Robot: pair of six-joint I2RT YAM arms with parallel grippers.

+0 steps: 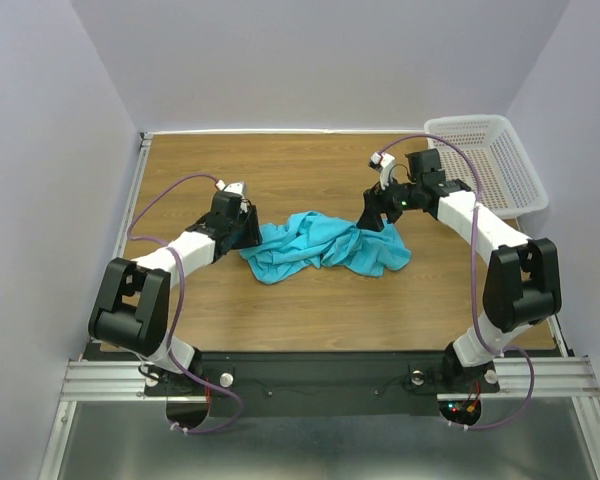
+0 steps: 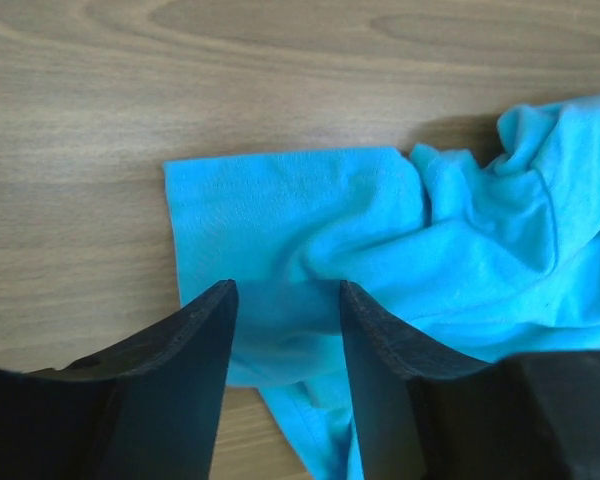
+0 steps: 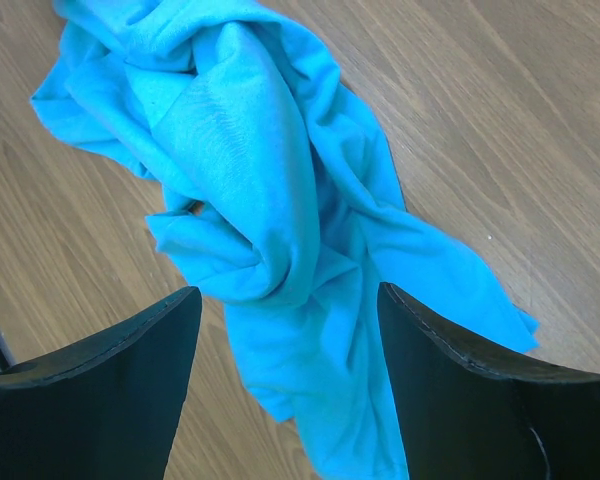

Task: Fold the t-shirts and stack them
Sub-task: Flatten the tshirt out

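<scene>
A single turquoise t-shirt (image 1: 325, 245) lies crumpled in a twisted heap on the wooden table. My left gripper (image 1: 250, 232) is down at the shirt's left end. In the left wrist view its jaws (image 2: 285, 290) stand apart on either side of a flat flap of the t-shirt (image 2: 380, 230), with a gap on both sides. My right gripper (image 1: 375, 218) hovers over the shirt's right end. It is open (image 3: 288, 300), wide apart above a rolled fold of the t-shirt (image 3: 270, 180), touching nothing.
A white perforated basket (image 1: 490, 160) sits at the table's back right corner, behind the right arm. Bare wood (image 1: 310, 170) surrounds the shirt on all sides. White walls enclose the table.
</scene>
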